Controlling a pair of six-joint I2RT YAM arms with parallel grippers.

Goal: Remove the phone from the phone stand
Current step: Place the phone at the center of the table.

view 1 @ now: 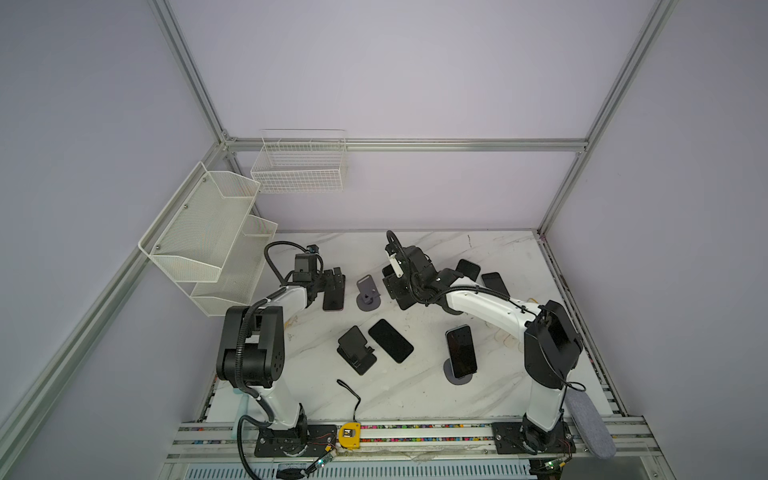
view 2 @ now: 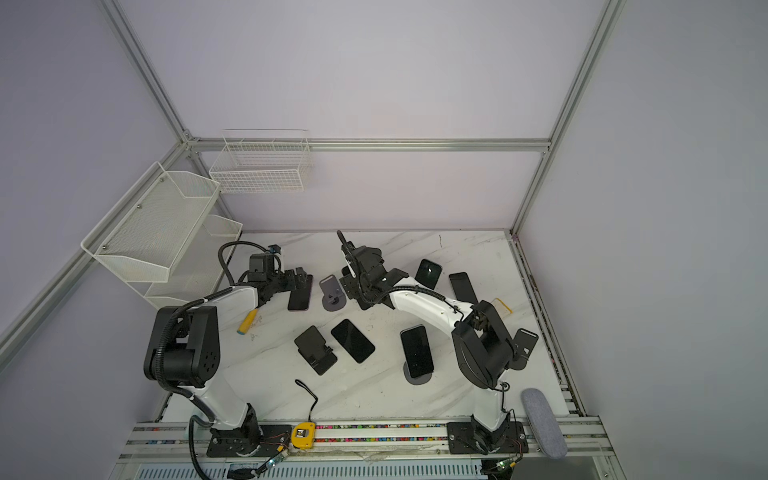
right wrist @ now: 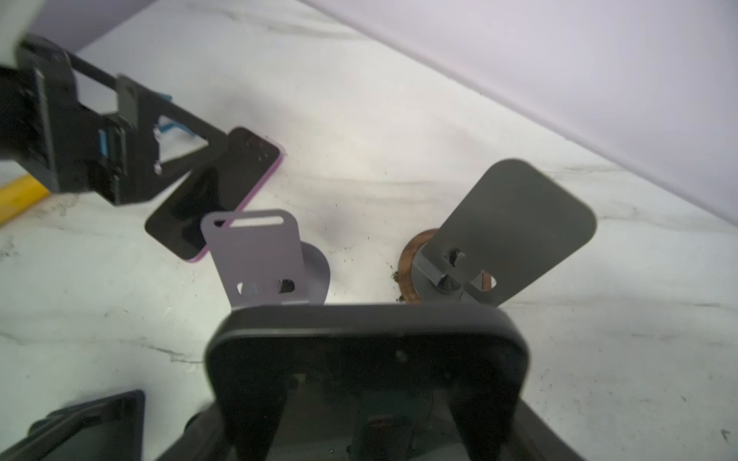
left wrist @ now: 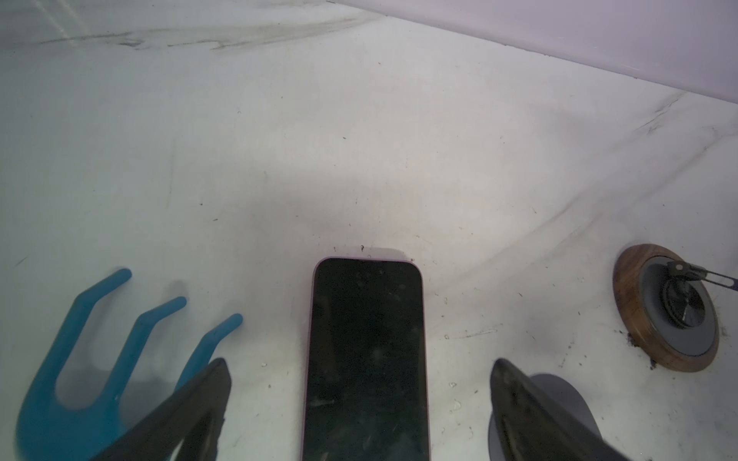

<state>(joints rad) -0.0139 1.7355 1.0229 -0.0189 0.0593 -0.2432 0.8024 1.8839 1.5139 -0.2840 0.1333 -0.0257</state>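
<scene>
Right gripper (right wrist: 367, 419) clamps the dark phone (right wrist: 367, 347), just beside the grey phone stand (right wrist: 255, 247), off it. Left gripper (left wrist: 359, 367) gapes wide over a purple-edged phone (left wrist: 365, 311) lying flat. Tape measure (view 1: 349, 434) label: unreadable.

Six phones can be counted. A purple-edged phone (view 1: 333, 299) lies just beside the pale grey stand (view 1: 367, 291) and a dark phone (right wrist: 367, 351) is on its other side. A third phone (view 1: 467, 270) and fourth phone (view 1: 495, 284) lie beyond that, and a fifth phone (view 1: 390, 340) and sixth phone (view 1: 461, 351) lie in front of it. Five stands can be made out: the pale grey one, a wood-based stand (right wrist: 511, 227), a black folding stand (view 1: 353, 347), a round-based stand (view 1: 452, 375) and a dark stand (view 2: 525, 338). There is one wire basket (view 1: 299, 166), one mesh rack (view 1: 208, 241) and one tape measure (view 1: 349, 435).
</scene>
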